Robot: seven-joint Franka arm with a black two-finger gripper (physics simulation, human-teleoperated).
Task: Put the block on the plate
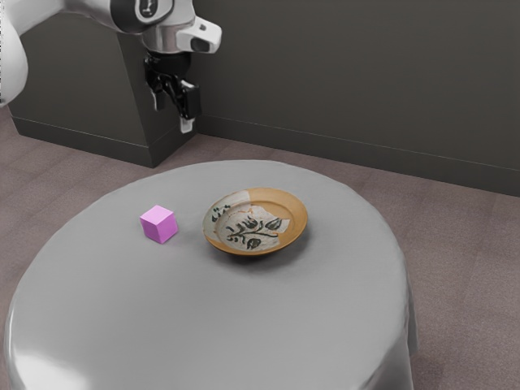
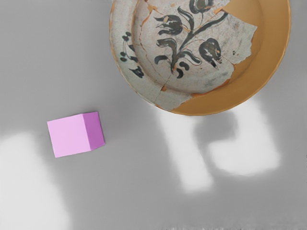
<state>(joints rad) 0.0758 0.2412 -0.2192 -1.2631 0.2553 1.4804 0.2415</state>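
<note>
The pink block (image 1: 159,225) lies well below the open hand (image 1: 172,115).

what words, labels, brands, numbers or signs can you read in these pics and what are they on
No readable text in either view.
Arm: a small pale mark on its dark round part, too small to read.
Plate: painted flowers and leaves, no lettering that I can see.
Block: plain pink on the faces in view.
</note>
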